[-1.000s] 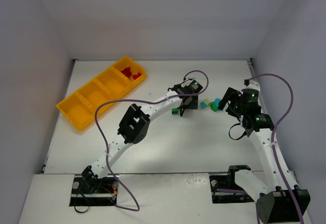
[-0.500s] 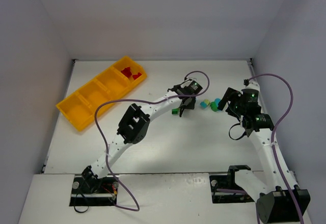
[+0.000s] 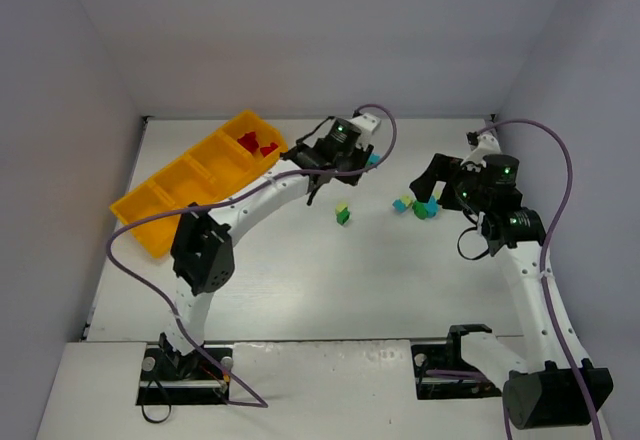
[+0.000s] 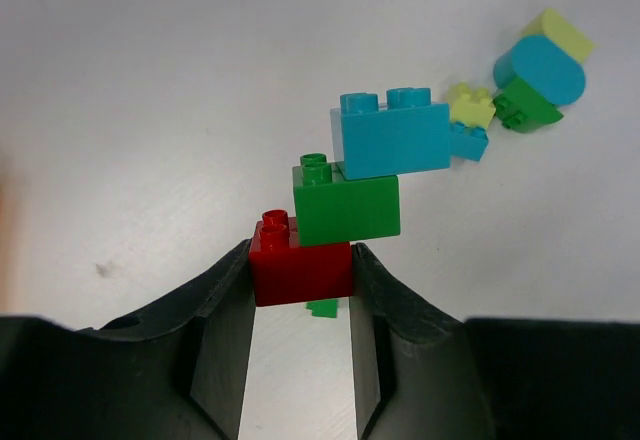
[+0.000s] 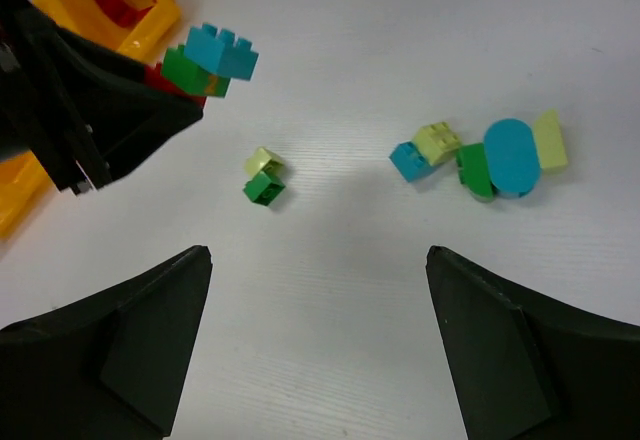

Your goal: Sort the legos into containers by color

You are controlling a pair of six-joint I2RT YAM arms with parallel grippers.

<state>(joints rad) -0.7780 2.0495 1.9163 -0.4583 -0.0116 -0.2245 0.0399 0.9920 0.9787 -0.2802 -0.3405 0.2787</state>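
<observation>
Above the table (image 3: 300, 280), near the tray (image 3: 150, 215), the left gripper (image 4: 300, 255) is clamped on the red brick (image 4: 300, 274) at the foot of a red-green-blue stack (image 4: 350, 200). Right gripper (image 5: 318, 255) hangs wide apart and holds nothing, over loose bricks (image 5: 480, 155) and a green-yellow pair (image 5: 264, 178).

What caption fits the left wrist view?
Left gripper holds red brick carrying green brick and blue brick.

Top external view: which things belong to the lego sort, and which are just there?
Job:
red-green-blue brick stack, clamped in the left gripper
yellow-orange tray
red bricks in its end compartment
loose yellow-green and green pair
blue, green and yellow-green cluster

Just there:
purple cables
white table
</observation>
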